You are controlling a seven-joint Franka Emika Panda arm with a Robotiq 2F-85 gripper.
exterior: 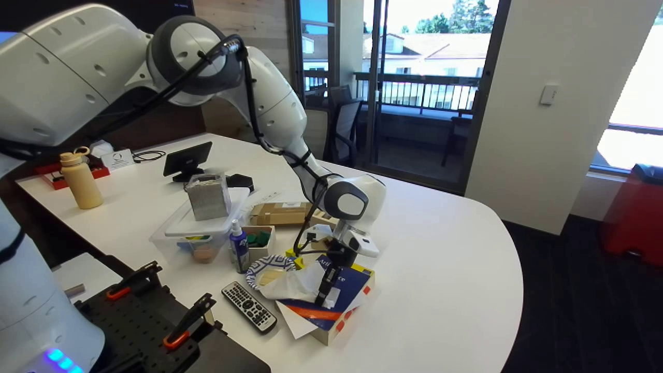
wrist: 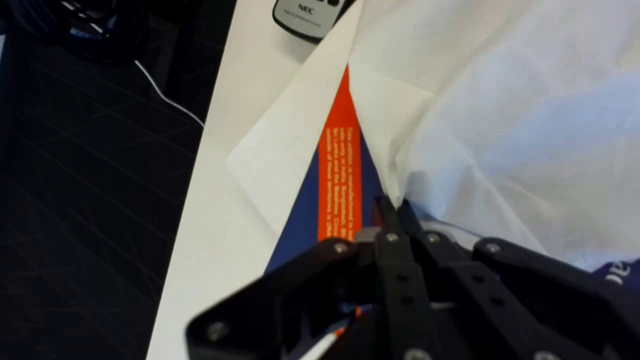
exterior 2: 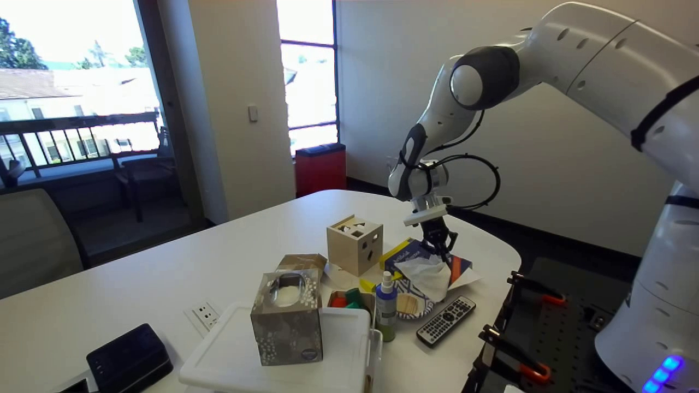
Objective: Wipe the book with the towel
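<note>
Gripper [wrist: 398,202] tight on white towel [wrist: 500,130] over book [exterior: 352,286] — red and green pieces [exterior 2: 354,297] in open box [exterior: 260,253].

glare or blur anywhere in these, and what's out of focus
In both exterior views, the window panes are partly blown out to white; in the wrist view, the gripper is dark and its nearest parts look out of focus, the towel is bright with soft-looking folds, and the small print on the book is fuzzy.

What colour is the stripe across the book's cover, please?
The stripe on the book is bright orange-red; it shows best in the wrist view.
</note>
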